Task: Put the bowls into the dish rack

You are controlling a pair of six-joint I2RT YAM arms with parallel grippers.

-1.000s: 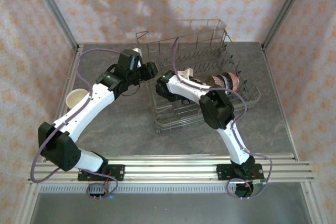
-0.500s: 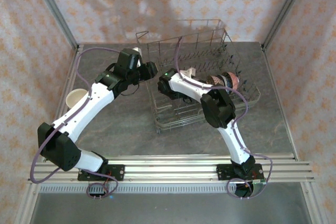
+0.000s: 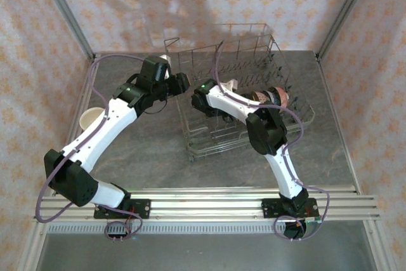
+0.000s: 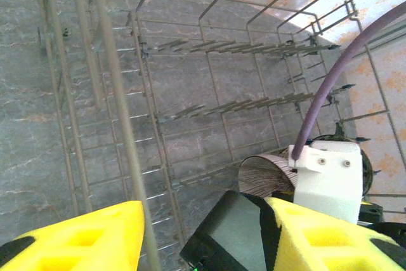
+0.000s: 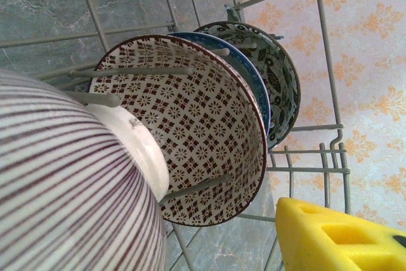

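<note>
A grey marbled worktop point(image 3: 158, 157) spreads between three walls; the far wall point(image 3: 127, 4), left wall point(image 3: 32, 93) and right wall point(image 3: 374, 93) all carry pale pink paper with orange floral motifs; a soft dark shadow point(image 3: 209, 30) lies across the far wall; slanting metal posts stand at the far left corner point(image 3: 63, 11) and far right corner point(image 3: 346, 11); aluminium rails point(image 3: 209, 200) run along the near edge, a white perforated strip point(image 3: 190, 227) just nearer, then a lower grey panel point(image 3: 209, 252).
</note>
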